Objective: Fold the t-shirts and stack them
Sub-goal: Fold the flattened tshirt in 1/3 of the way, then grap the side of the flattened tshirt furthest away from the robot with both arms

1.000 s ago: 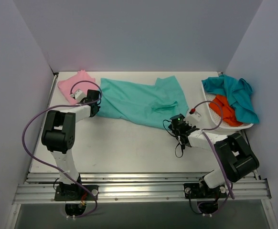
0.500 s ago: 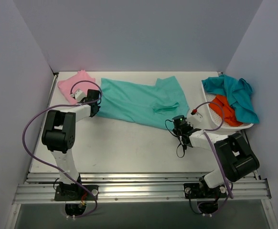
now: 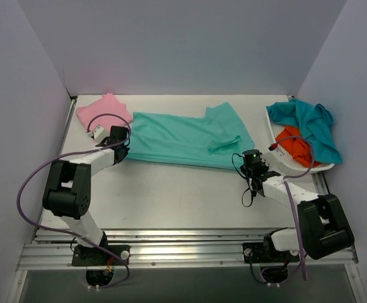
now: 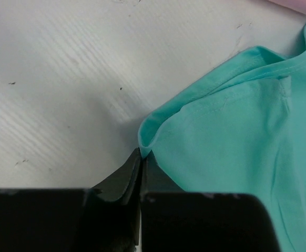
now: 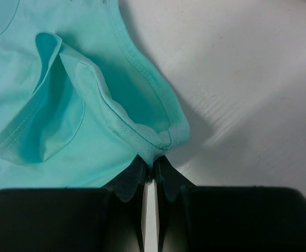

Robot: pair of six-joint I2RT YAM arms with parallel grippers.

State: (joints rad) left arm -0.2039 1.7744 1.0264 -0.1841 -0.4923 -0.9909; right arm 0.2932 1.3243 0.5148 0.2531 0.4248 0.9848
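Far left, the pink t-shirt (image 3: 103,110) sits in the back corner. Our left gripper (image 4: 142,161) is clamped on a corner of the sea-green t-shirt (image 3: 183,136), which lies spread across mid-table, and our right gripper (image 5: 152,164) is pinching the opposite hem. Both bites look thin. Pull too hard and an edge could slip free, and that bunched flap on the right might fold in crooked. We count four: that pink t-shirt, that sea-green t-shirt, one teal t-shirt (image 3: 309,121) and one orange t-shirt (image 3: 295,144), those last two heaped on the white basket (image 3: 322,167).
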